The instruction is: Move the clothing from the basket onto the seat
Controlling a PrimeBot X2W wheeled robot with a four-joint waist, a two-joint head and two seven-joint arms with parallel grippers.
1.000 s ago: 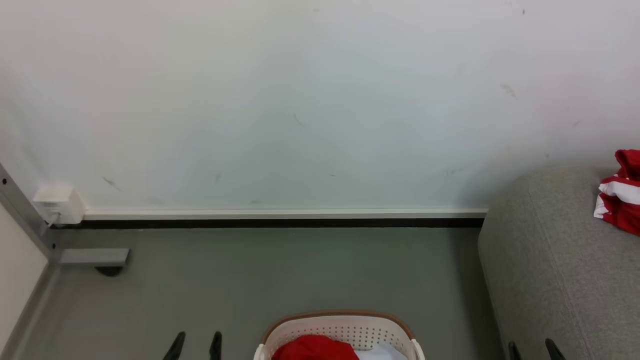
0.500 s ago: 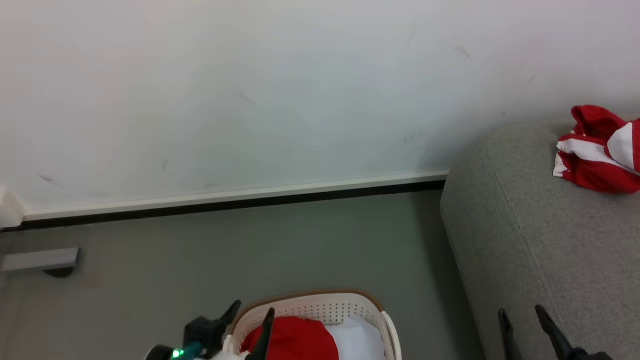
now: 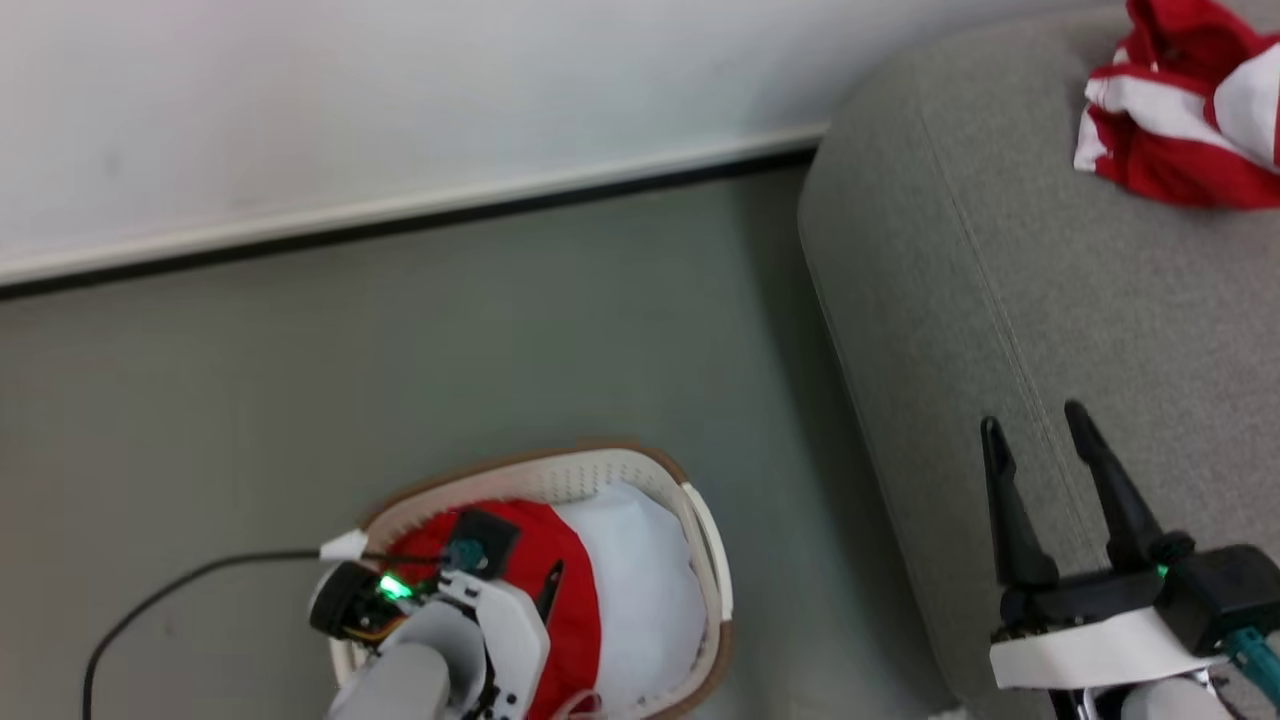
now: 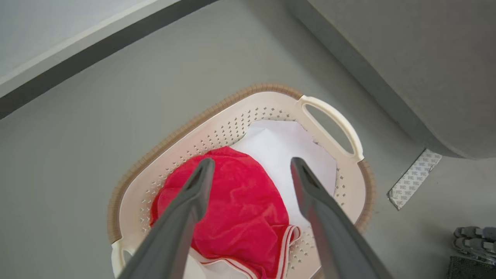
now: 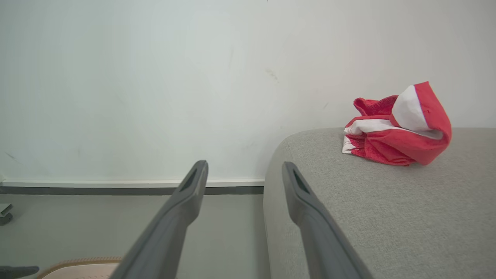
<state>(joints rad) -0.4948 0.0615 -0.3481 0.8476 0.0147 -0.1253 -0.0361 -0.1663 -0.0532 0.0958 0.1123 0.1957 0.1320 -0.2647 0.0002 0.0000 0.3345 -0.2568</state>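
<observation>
We log L gripper [image 4: 252, 162] wide open, empty, fingers pointing down over the red garment [image 4: 240, 209] in the basket [image 4: 217, 112]; the heap sits between and below the tips, bunched, no clear long axis. R gripper [image 3: 1033, 420] is likewise open and empty at the seat [image 3: 1000, 250] edge, so L arm is nearer. Striped garment [image 3: 1180, 120] lies on seat, right of basket.
</observation>
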